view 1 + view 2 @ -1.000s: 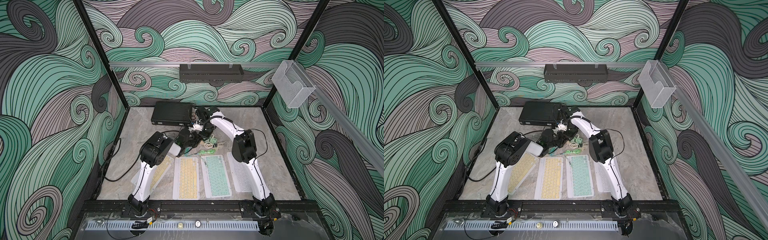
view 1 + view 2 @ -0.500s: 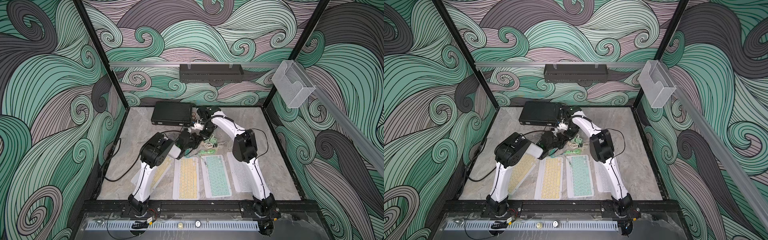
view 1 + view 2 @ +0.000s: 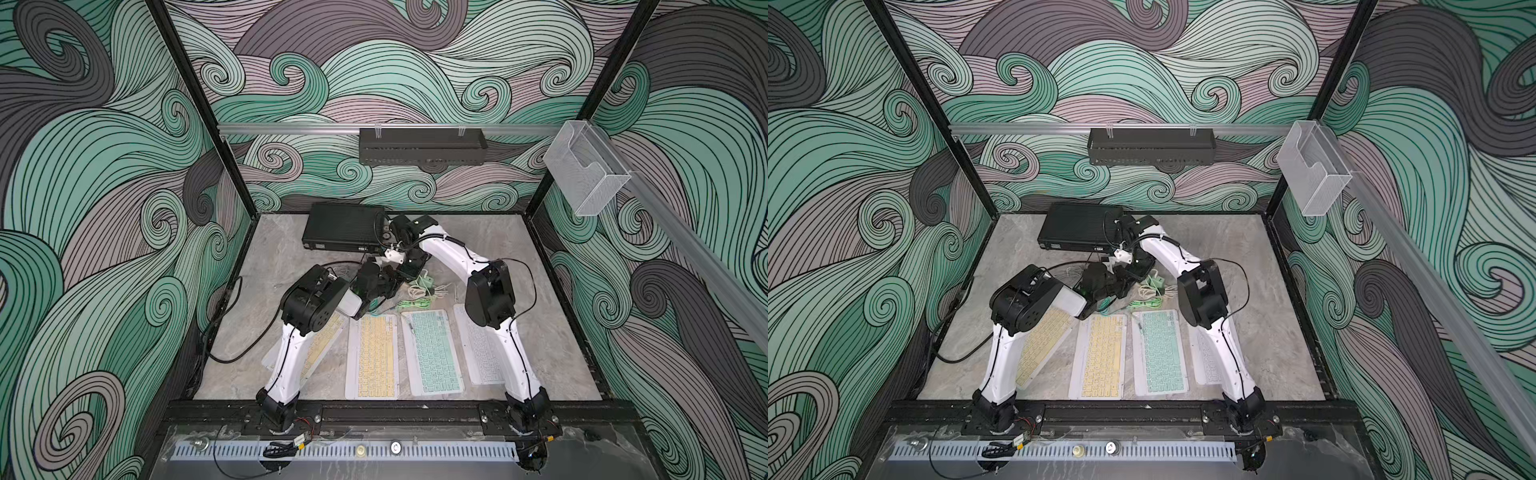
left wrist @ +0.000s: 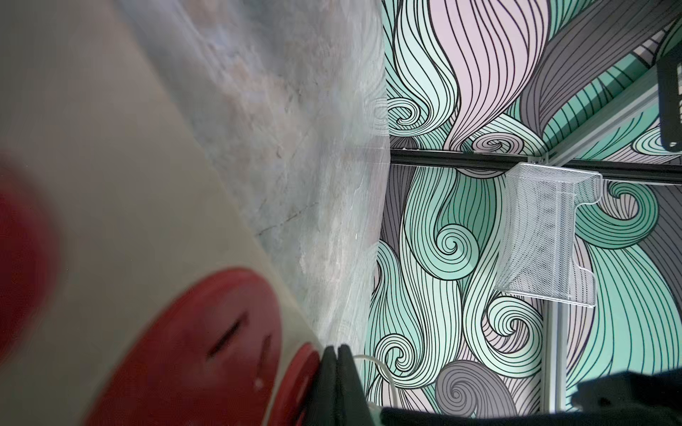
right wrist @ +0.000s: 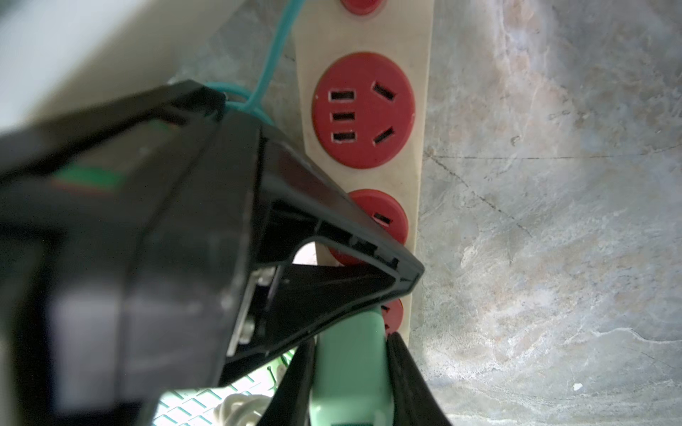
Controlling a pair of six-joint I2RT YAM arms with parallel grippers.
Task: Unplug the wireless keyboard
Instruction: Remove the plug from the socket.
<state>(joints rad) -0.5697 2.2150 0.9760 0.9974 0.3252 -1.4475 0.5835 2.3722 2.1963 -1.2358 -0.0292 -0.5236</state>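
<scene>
**Plug gripped, pull-out in hand**

Your right gripper (image 5: 350, 341) is clamped on the mint-green block-shaped plug (image 5: 348, 380), whose far end meets a red socket on the cream plastic power strip (image 5: 363, 33). The strip lies mid-tabletop, behind the keyboards lined along the front edge. Your left gripper (image 4: 336, 356), jaws together on nothing, sits against the strip, likely bracing it. Whether the pins are free is hidden. Next, draw the plug straight off the socket with the strip held down. The cable probably serves the mint-keyed white wireless keyboard (image 3: 432, 353).
</scene>
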